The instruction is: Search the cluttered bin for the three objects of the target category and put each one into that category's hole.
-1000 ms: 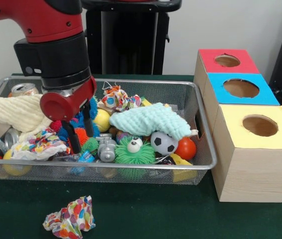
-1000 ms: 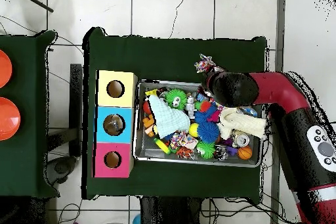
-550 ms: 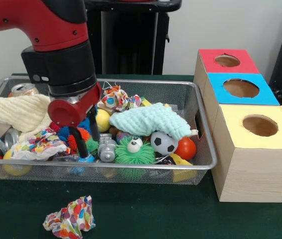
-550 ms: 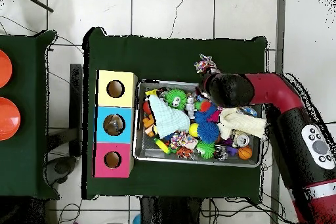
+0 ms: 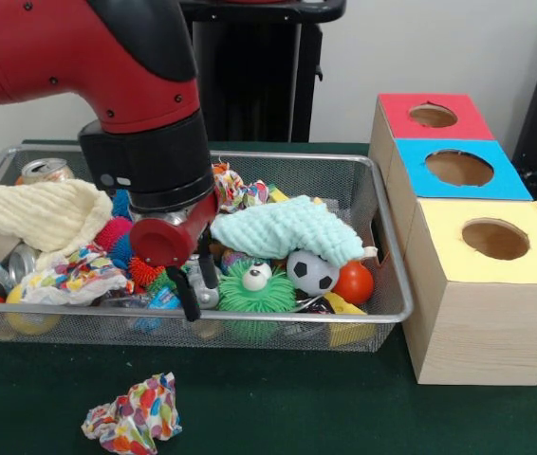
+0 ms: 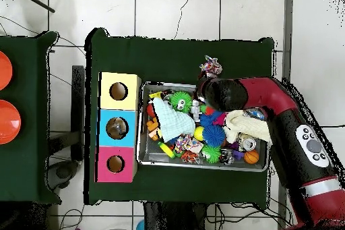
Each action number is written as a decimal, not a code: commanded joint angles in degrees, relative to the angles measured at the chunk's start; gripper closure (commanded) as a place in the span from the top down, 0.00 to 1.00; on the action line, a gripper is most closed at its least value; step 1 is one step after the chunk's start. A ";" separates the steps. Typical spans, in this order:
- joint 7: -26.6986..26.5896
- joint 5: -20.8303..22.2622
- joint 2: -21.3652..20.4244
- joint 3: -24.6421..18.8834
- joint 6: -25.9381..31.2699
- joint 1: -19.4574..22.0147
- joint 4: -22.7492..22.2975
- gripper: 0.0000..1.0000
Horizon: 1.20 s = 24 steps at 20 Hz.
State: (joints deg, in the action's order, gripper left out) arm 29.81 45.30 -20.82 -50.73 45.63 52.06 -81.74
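Note:
My gripper (image 5: 202,300) hangs open at the front of the wire bin (image 5: 382,237), its two black fingers apart on either side of a small grey toy (image 5: 203,295). Nothing is held. Right of it lie a green fuzzy ball with an eye (image 5: 254,284), a soccer ball (image 5: 312,272) and a red ball (image 5: 354,282). A mint cloth (image 5: 283,227) covers the middle of the heap. Spiky blue and orange balls (image 5: 140,268) sit just left of the fingers. In the overhead view the arm's wrist (image 6: 219,92) hides the gripper.
Three wooden boxes stand beside the bin with a red hole (image 5: 433,116), a blue hole (image 5: 459,168) and a yellow hole (image 5: 495,239). A crumpled colourful paper (image 5: 134,417) lies on the green table outside the bin. A cream cloth (image 5: 31,213) and cans (image 5: 46,171) fill the bin's left end.
The arm has moved right along the bin's front and a little lower, from over the spiky balls to the grey toy. The fingers stay apart. No object has shifted.

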 commanded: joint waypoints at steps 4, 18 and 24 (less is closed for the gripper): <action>-7.25 1.85 4.23 2.35 -1.50 0.25 2.22 1.00; -6.09 -4.17 -2.48 -2.05 1.89 4.85 -5.53 1.00; -7.49 -5.81 -5.58 -2.62 3.72 6.59 -8.62 1.00</action>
State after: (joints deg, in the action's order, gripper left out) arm 29.81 40.93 -23.33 -51.83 45.28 57.20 -84.85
